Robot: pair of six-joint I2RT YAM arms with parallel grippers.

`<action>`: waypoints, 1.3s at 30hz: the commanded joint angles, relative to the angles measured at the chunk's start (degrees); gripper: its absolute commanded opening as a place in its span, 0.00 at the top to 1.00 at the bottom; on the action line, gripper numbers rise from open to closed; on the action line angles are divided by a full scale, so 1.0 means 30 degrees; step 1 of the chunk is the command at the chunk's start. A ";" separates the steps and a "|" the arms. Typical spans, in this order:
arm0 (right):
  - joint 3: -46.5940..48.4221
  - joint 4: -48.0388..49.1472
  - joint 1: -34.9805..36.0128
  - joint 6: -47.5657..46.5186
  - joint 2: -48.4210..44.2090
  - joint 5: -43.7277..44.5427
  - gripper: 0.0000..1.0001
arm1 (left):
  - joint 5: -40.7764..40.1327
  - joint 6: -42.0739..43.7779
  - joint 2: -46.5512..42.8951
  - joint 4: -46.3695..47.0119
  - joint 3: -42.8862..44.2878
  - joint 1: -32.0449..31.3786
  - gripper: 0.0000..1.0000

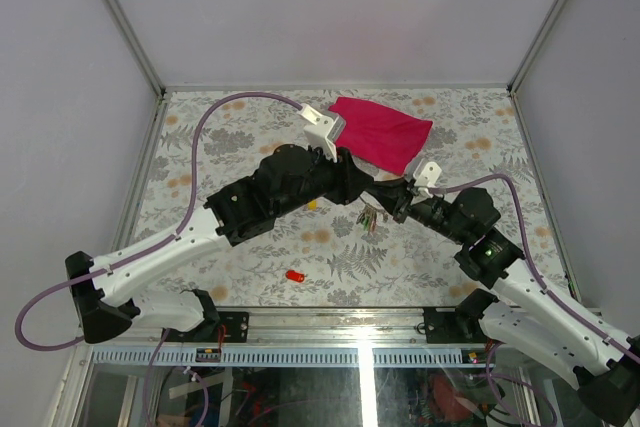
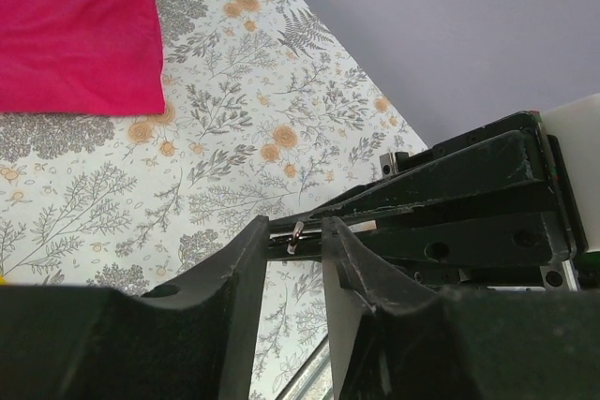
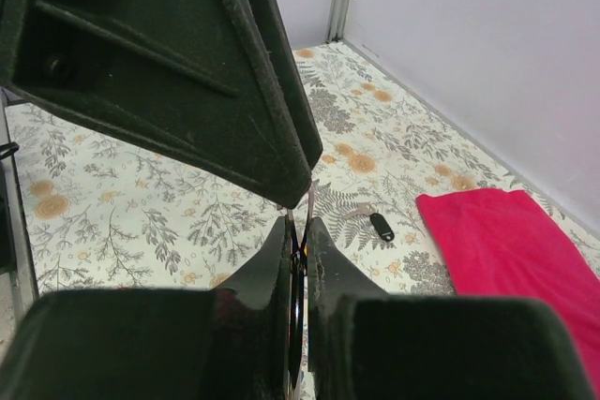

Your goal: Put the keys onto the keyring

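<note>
The keyring's bunch of coloured keys (image 1: 371, 217) hangs above the table's middle, where both grippers meet. My right gripper (image 1: 397, 203) is shut on the keyring's thin silver wire (image 3: 306, 209), which stands edge-on between its fingers in the right wrist view. My left gripper (image 1: 366, 188) is right above it with its jaws apart. A short bit of the silver ring (image 2: 296, 234) shows in the gap at their tips, touching neither finger. The red key (image 1: 295, 275) lies alone near the front edge. The yellow key (image 1: 312, 205) peeks out from under my left arm.
A magenta cloth (image 1: 383, 132) lies at the back middle and also shows in the right wrist view (image 3: 506, 241). A loose black-headed key (image 3: 381, 226) lies on the floral table surface near the cloth. Grey walls and metal posts ring the table.
</note>
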 commanded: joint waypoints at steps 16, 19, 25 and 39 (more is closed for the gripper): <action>0.2064 -0.8304 0.0088 0.1931 -0.1357 0.3706 1.00 | -0.2648 -0.1165 -0.0072 -0.7300 -0.0625 0.0080 0.41; 0.2538 -0.9679 0.0088 0.2541 -0.1063 0.4076 1.00 | -0.2950 -0.2174 0.0460 -0.8459 -0.1358 0.0478 0.35; 0.3333 -1.1632 0.0088 0.3127 -0.0265 0.4460 1.00 | -0.2519 -0.3377 0.1880 -0.9002 -0.2589 0.1328 0.33; 0.3169 -1.1830 0.0088 0.3435 -0.0053 0.3484 1.00 | -0.3365 -0.6987 -0.0476 -0.9483 -0.7614 0.1466 0.36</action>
